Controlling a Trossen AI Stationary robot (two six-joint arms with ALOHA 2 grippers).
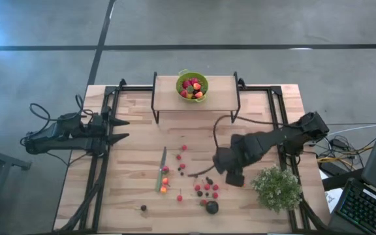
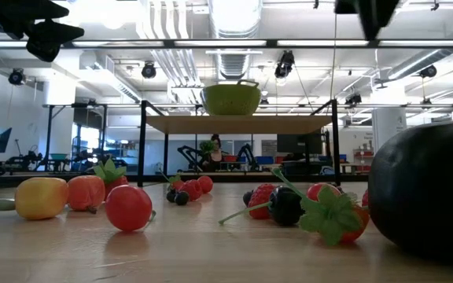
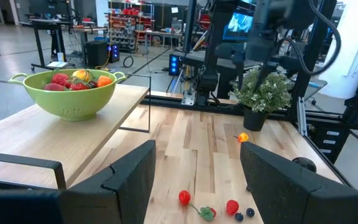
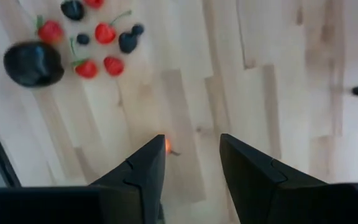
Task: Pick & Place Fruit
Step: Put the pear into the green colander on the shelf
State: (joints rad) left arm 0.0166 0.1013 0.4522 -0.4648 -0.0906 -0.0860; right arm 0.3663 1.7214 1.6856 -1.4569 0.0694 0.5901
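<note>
Small fruit pieces, mostly red, some dark, a few orange, lie loose on the wooden table (image 1: 136, 163) around a cluster (image 1: 206, 190). A bigger dark round one (image 1: 211, 207) lies near the table's near edge and also shows in the right wrist view (image 4: 33, 63). More fruit fills a green bowl (image 1: 192, 85) standing on a raised shelf. My right gripper (image 1: 229, 171) hangs open above the table, just right of the cluster, fingers pointing down (image 4: 192, 149). A small orange-red piece (image 4: 166, 145) peeks out beside one finger. My left gripper (image 1: 124, 129) waits open at the table's left side (image 3: 197, 162).
A slim green-handled knife (image 1: 161, 171) lies among the fruit left of the cluster. A bushy pale-green plant (image 1: 277, 188) stands at the near right, close to my right arm. The black-framed shelf (image 1: 220, 91) spans the far middle. Bare wood lies between my left gripper and the knife.
</note>
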